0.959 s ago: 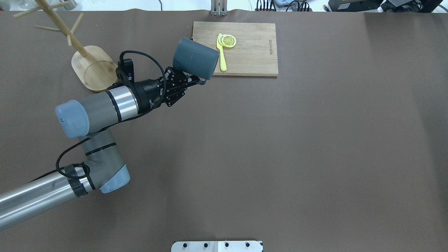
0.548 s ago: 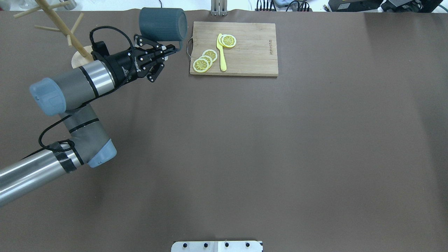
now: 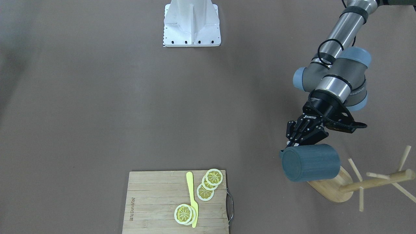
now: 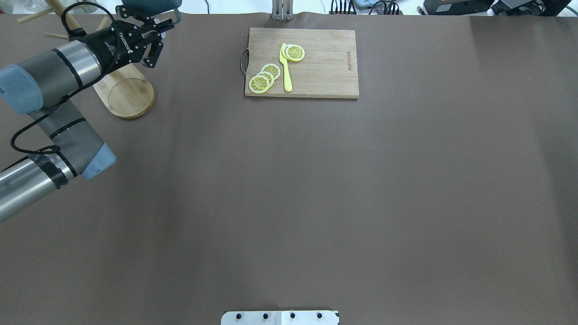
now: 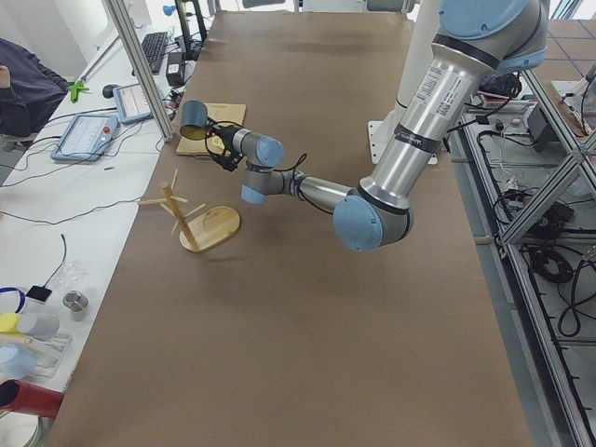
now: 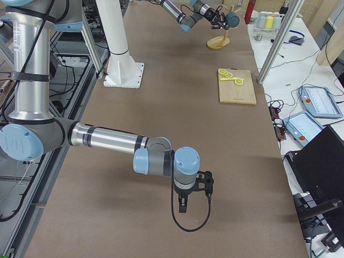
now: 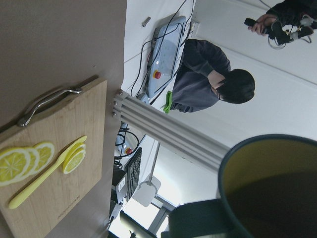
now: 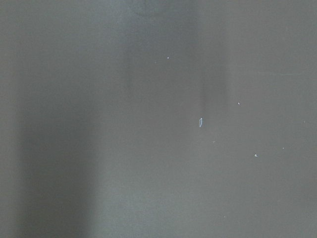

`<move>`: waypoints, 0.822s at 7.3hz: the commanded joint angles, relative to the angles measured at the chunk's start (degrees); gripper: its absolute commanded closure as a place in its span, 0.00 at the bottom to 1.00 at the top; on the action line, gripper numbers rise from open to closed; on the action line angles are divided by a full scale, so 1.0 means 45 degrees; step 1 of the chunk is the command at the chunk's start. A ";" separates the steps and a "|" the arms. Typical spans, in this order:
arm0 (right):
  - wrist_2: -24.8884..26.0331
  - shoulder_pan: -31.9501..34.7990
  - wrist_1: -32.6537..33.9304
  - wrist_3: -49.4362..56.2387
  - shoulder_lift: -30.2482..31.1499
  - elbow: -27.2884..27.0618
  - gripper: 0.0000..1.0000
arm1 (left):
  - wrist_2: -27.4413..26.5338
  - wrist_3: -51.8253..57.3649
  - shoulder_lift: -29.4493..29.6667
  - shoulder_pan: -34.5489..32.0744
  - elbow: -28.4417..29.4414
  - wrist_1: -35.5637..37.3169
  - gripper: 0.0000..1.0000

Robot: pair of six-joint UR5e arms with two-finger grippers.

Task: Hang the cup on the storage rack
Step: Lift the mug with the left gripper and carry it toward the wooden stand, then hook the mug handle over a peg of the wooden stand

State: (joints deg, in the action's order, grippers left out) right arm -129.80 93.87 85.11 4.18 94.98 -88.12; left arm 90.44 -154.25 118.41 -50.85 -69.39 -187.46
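Note:
The dark blue-grey cup (image 3: 310, 167) lies on its side in the air, held by its handle in my left gripper (image 3: 288, 145), which is shut on it. The cup hangs past the oval base (image 3: 331, 190) of the bamboo storage rack (image 3: 377, 183), beside its pegs. In the overhead view the cup (image 4: 151, 5) is at the top edge, cut off, past the rack base (image 4: 124, 88). The left wrist view shows the cup's yellowish inside (image 7: 277, 198). My right gripper (image 6: 183, 203) hangs low over the table, seen only in the exterior right view; I cannot tell whether it is open.
A wooden cutting board (image 4: 325, 67) with lemon slices (image 4: 264, 77) and a yellow knife (image 4: 285, 67) lies at the table's far middle. The white robot base plate (image 3: 191, 22) is at the near edge. An operator (image 7: 208, 74) sits beyond the far edge.
My left arm has swung left and away with the cup, from over the cutting board's corner to past the rack base. The lemon slices it hid now show.

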 commanded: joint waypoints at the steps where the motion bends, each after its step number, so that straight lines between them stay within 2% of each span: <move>1: 0.0016 0.0000 -0.0007 0.0008 -0.0031 -0.0009 0.00 | 0.0758 -0.0703 -0.0181 -0.0807 0.1255 -0.0957 1.00; 3: -0.0004 0.0000 -0.0007 -0.0011 -0.0051 -0.0067 0.00 | 0.0800 -0.1168 -0.0337 -0.0829 0.1455 -0.1134 1.00; 5: 0.0016 0.0000 -0.0027 -0.0011 -0.0109 -0.0087 0.00 | 0.1073 -0.1289 -0.0474 -0.0907 0.2467 -0.2478 1.00; 6: 0.0016 0.0000 -0.0007 -0.0011 -0.0167 -0.0067 0.00 | 0.1189 -0.1792 -0.0571 -0.1024 0.2491 -0.2503 1.00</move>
State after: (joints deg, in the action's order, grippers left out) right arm -129.74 93.87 85.02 4.15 94.49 -88.45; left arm 95.22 -160.42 116.29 -54.97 -59.28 -197.32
